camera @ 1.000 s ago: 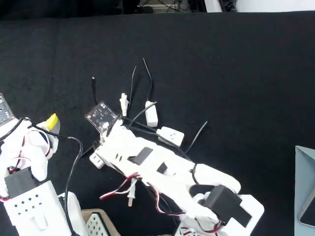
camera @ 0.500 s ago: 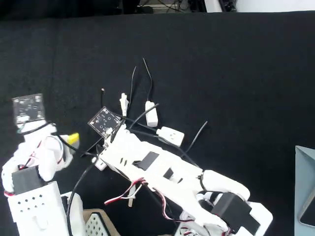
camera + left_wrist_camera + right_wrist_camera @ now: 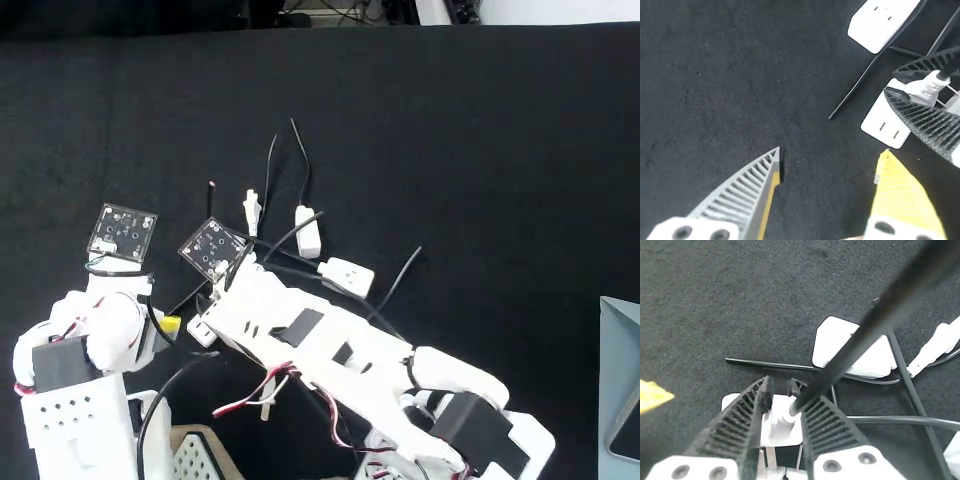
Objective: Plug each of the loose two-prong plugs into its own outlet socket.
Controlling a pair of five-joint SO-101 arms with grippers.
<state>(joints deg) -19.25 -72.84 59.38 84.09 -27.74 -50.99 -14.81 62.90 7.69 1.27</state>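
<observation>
We count 3 white rectangular outlet sockets (image 3: 307, 232) on the black table (image 3: 480, 150). The right gripper (image 3: 782, 405) pinches 1 white two-prong plug (image 3: 777, 422) over the near-left socket (image 3: 882, 131), perhaps touching it. The left gripper (image 3: 827, 170) gapes wide just left.

Everything's bunched left of the middle of the table (image 3: 480, 130): loose plug (image 3: 252, 210) farthest back, back socket (image 3: 308, 232) just right of it, right socket (image 3: 346, 275) nearer the front edge. Front socket (image 3: 200, 328) sits leftmost, under the right gripper (image 3: 781, 385) and its held plug (image 3: 781, 420), with the left gripper (image 3: 827, 160) just left of it.
</observation>
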